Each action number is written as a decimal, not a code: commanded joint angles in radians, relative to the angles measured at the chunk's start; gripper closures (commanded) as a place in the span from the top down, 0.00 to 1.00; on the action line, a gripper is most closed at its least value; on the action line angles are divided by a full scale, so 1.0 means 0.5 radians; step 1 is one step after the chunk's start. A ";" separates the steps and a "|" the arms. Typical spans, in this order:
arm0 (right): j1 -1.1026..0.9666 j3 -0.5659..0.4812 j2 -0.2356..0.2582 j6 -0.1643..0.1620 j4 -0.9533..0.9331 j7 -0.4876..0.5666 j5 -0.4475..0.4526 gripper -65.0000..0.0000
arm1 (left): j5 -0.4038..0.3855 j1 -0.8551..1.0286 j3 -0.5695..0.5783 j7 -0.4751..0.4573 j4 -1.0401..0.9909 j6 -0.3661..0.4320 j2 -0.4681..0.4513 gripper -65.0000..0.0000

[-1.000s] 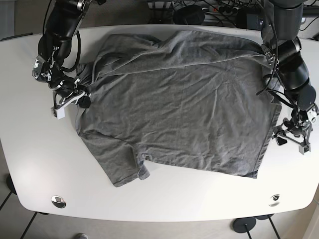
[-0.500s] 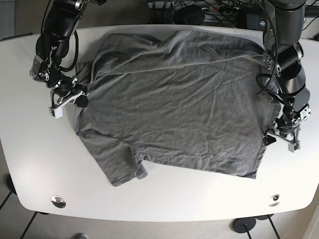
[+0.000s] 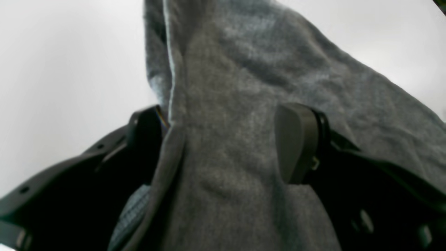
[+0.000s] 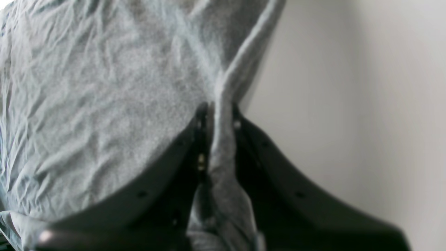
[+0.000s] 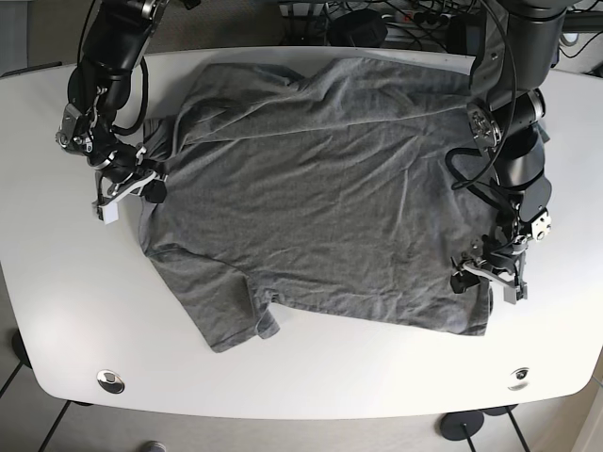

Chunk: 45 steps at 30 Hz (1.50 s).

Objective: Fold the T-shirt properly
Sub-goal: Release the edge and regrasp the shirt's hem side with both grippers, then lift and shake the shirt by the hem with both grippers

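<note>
A grey T-shirt (image 5: 320, 207) lies spread on the white table (image 5: 57, 282), with one sleeve at the front left. My right gripper (image 5: 132, 186) is at the shirt's left edge. In the right wrist view it (image 4: 216, 111) is shut on a thin fold of the T-shirt (image 4: 104, 87). My left gripper (image 5: 485, 275) is over the shirt's front right edge. In the left wrist view it (image 3: 223, 143) is open, its fingers (image 3: 296, 143) wide apart with the T-shirt's cloth (image 3: 244, 87) lying loose between them.
The table's curved front edge carries two round metal fittings (image 5: 110, 380) (image 5: 518, 379). Cables and dark gear (image 5: 396, 19) lie behind the back edge. Bare table shows left, right and in front of the shirt.
My left gripper has moved leftward from the bare table beside the shirt onto its right front edge. My right gripper has stayed at the left edge, still holding cloth.
</note>
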 commanded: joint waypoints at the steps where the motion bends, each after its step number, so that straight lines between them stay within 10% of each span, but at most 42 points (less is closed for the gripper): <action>1: 0.020 0.007 0.002 0.009 0.028 0.000 -0.001 0.03 | 0.024 -0.024 0.003 0.076 0.011 0.014 -0.026 0.45; 5: 0.020 -0.002 -0.011 0.009 0.028 0.006 -0.001 0.03 | 0.024 -0.021 0.003 -0.004 0.020 0.075 -0.084 0.02; 13: 0.017 -0.008 -0.054 0.098 0.117 0.000 -0.013 0.03 | 0.021 0.246 0.000 0.118 0.600 -0.103 -0.075 0.00; 30: -0.499 0.001 -0.041 0.098 0.813 -0.003 -0.001 0.03 | 0.012 1.207 -0.494 0.962 2.582 -0.437 0.186 0.00; 45: 1.511 -0.300 0.327 0.076 -0.015 -0.304 -0.016 0.03 | 0.018 -0.628 0.203 1.214 1.950 -0.066 0.005 0.00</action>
